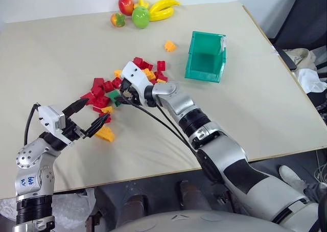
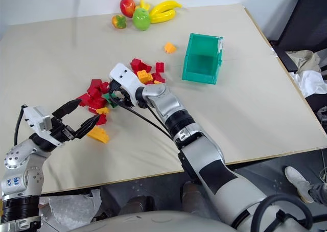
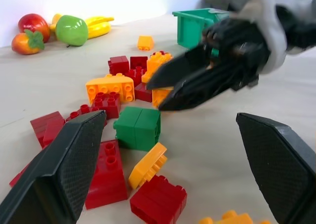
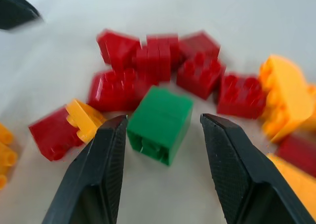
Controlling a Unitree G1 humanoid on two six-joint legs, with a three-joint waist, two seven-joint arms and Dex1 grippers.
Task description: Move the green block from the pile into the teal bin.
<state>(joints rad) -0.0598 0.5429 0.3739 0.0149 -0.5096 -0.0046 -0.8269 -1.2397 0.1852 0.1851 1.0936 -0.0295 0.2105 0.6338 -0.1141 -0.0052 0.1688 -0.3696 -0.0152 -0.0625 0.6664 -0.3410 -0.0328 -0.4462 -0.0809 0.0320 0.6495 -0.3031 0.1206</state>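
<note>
Lining up the grab: right end effector [image 4: 160, 135] part open, fingers either side of the green block [image 4: 160, 123] in the pile [image 1: 110, 91]. Next, close, lift, carry to the bin [image 1: 206, 56].

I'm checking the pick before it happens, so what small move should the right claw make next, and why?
Probably ease the right claw a little further forward and down, then close. Its fingers stand open either side of the green block, which lies on the table at the edge of the pile, not yet gripped. The left finger sits near the block, so centre first.
</note>
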